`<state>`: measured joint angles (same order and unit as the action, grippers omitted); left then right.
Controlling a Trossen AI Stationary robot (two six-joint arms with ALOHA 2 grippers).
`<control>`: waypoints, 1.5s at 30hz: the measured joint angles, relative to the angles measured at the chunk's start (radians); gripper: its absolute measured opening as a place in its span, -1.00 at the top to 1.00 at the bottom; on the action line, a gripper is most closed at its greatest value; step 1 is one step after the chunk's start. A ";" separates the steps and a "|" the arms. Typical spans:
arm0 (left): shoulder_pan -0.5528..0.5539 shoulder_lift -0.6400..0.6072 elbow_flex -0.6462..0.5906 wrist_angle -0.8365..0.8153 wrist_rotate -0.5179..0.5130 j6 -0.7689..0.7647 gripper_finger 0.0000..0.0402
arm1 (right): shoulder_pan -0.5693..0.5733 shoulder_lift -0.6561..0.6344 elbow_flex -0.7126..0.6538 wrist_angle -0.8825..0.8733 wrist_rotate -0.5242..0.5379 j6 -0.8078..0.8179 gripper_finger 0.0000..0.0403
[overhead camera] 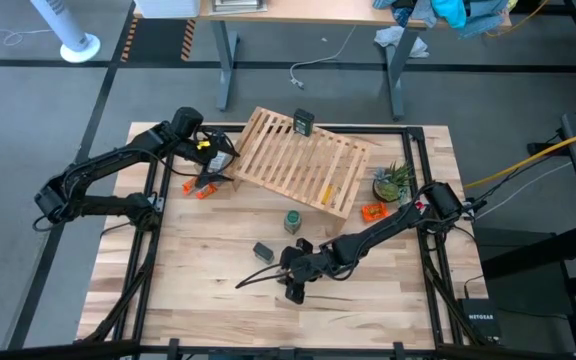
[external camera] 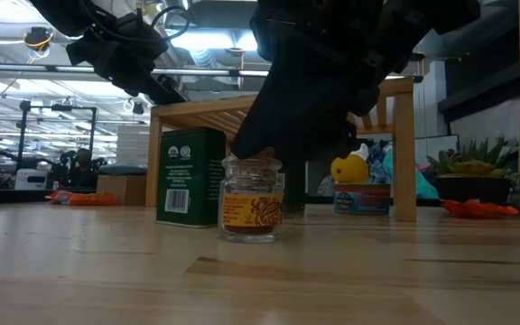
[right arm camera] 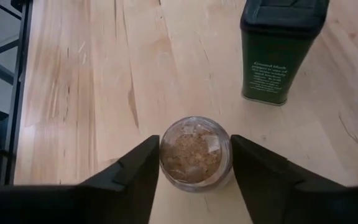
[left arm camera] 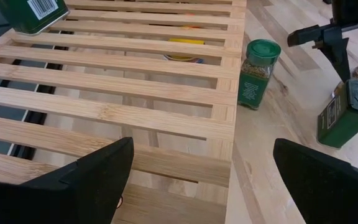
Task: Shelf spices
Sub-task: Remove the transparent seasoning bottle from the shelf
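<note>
Right end effector fingers closing around the small clear glass jar, upright near the surface's front edge; contents brown, label orange. Left end effector spread wide over the slatted shelf.

the shelf is pale wood slats. a dark green tin bears pale lettering. the clear jar holds reddish-brown spice under a yellow patterned label. the round jar is green-capped.

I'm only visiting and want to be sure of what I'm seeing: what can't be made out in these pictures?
- Clear glass jar, high view: hidden under the right gripper.
- Its lid, low view: covered by that gripper.
- Dark tin on the shelf, left wrist view: cut off by the edge.
- Things under the shelf: slats block them.
</note>
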<state>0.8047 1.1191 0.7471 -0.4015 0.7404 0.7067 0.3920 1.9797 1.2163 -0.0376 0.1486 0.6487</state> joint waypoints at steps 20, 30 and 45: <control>0.000 0.000 0.000 -0.008 0.000 0.000 -0.89 | 0.000 0.000 0.000 -0.006 0.171 0.122 0.18; 0.000 0.000 0.000 -0.008 0.000 0.000 -0.89 | 0.000 0.001 0.000 -0.042 0.299 0.298 0.18; 0.000 0.000 0.000 -0.008 0.000 0.000 -0.89 | 0.000 0.068 0.001 0.033 0.466 0.446 0.19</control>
<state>0.8047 1.1187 0.7471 -0.4097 0.7405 0.7067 0.3921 2.0478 1.2175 -0.0042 0.6143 1.0948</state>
